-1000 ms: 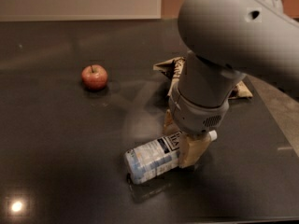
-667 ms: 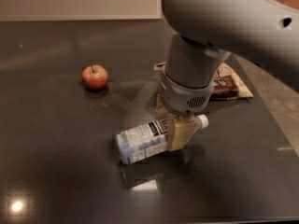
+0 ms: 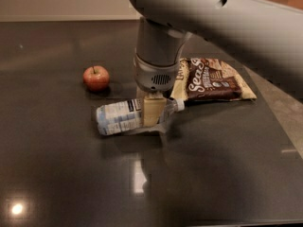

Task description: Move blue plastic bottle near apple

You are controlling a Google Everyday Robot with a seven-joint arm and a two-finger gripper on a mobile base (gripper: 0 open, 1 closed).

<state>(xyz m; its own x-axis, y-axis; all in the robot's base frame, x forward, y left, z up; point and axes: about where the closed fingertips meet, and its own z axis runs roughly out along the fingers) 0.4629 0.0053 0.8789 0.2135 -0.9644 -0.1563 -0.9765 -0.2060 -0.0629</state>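
Observation:
The blue plastic bottle is held on its side just above the dark table, base to the left, neck to the right. My gripper comes down from the big grey arm and is shut on the bottle's middle, with one tan finger across its front. The apple, small and red, sits just up and left of the bottle's base, a short gap apart.
A brown-and-tan snack bag lies flat to the right behind the arm. The dark glossy table stretches to the front and left. A lighter floor strip shows past the table's right edge.
My gripper has carried the bottle left and toward the back, closer to the apple. The snack bag, hidden by the arm before, now shows.

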